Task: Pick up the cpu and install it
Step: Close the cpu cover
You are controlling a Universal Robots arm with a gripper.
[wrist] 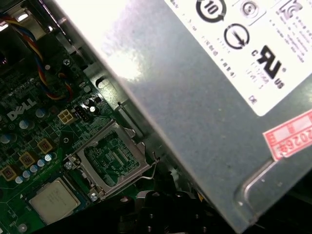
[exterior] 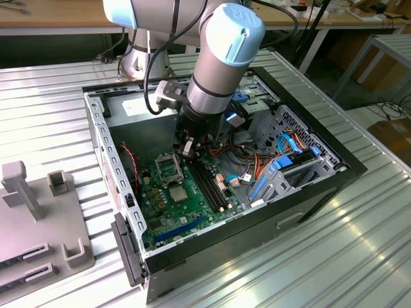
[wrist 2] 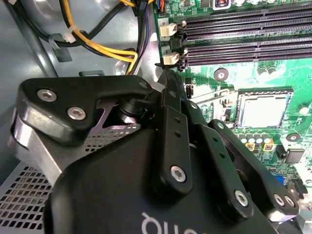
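Hanging from the arm, the tool point(exterior: 186, 149) reaches down into an open computer case point(exterior: 96, 147) that lies on a ribbed metal counter point(exterior: 359, 256). The tool is clenched, and it carries nothing. In the second wrist view its black tip point(wrist 2: 168, 80) sits just above the edge of the green board point(wrist 2: 219, 73), near the white clips at the ends of the memory slots point(wrist 2: 243, 29), with yellow and black wires point(wrist 2: 97, 48) beside it.

The cpu point(wrist: 52, 200), a pale silvery-tan square, lies flat on the green board in both wrist views, apart from the tool. In the second wrist view the cpu point(wrist 2: 263, 109) has a dark border around it. Just beside it stands the metal socket frame point(wrist: 130, 141), and beyond that the grey power supply box point(wrist: 195, 97). A grey fixture point(exterior: 38, 212) rests on the counter at the exterior view's left.
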